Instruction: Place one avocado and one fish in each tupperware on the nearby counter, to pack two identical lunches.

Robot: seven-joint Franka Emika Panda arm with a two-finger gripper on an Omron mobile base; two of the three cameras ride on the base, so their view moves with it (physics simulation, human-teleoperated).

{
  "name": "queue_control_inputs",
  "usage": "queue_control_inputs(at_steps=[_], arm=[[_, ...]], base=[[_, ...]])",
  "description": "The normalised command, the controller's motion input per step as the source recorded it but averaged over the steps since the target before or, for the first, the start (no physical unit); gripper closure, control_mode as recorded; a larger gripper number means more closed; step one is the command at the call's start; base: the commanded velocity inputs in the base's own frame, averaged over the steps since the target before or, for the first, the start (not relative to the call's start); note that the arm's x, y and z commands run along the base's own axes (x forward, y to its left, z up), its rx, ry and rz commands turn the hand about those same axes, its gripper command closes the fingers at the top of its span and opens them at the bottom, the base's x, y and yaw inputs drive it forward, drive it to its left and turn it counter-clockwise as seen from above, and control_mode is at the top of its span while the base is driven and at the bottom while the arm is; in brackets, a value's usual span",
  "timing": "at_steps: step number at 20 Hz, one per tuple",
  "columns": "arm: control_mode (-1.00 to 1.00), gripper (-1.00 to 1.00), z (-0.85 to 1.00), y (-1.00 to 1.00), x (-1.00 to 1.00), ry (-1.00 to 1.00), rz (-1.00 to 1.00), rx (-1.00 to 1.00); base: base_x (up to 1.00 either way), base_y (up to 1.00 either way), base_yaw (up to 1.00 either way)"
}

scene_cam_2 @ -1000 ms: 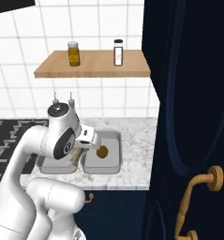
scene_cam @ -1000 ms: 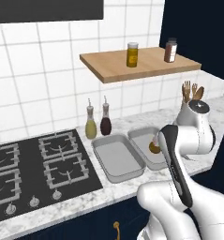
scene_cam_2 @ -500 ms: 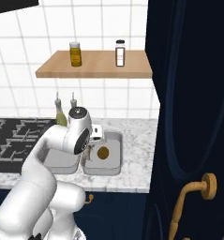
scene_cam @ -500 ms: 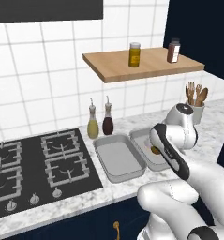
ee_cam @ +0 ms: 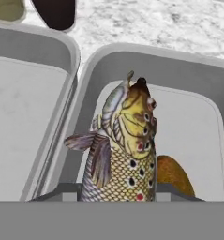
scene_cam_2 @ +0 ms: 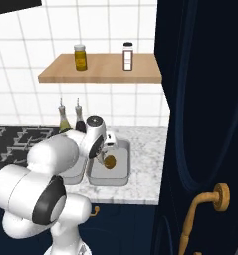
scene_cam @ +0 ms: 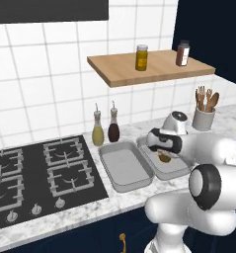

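My gripper [ee_cam: 115, 190] is shut on a speckled olive-brown fish [ee_cam: 125, 140], its head pointing away from the hand. The fish hangs over the right tupperware [ee_cam: 193, 126], where a round brownish avocado [ee_cam: 174, 174] lies on the floor. The left tupperware [ee_cam: 24, 117] beside it shows a bare floor. In the left base view the gripper [scene_cam: 161, 148] hovers over the right tupperware [scene_cam: 177, 170], next to the left tupperware [scene_cam: 125, 167]. From the right base view the gripper [scene_cam_2: 106, 152] is above the avocado [scene_cam_2: 109, 162] in the right tupperware [scene_cam_2: 123, 169] on the marble counter [scene_cam_2: 145, 174].
Two oil bottles [scene_cam: 98, 131] [scene_cam: 113, 129] stand just behind the tupperware. The black gas hob [scene_cam: 40, 173] lies to the left, a white utensil holder [scene_cam: 204, 117] to the right. A wooden shelf [scene_cam: 149, 69] with jars hangs above. A dark door [scene_cam_2: 205, 99] borders the counter's right.
The whole view has shifted slightly with the base. The arm has changed pose while the hand stays over the right tupperware, still gripping the fish.
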Motion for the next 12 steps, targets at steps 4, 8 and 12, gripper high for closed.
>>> queue_control_inputs(at_steps=[4,8,12], arm=[[-1.0,1.0,-0.46,0.0,0.33,0.0,0.0,-0.04],[-1.0,1.0,-0.36,-0.06,0.04,0.0,0.0,-0.01],[-1.0,1.0,-0.31,0.0,0.01,0.05,-0.01,0.0]], base=[[0.0,0.0,0.0],[0.0,0.0,0.0],[0.0,0.0,0.0]])
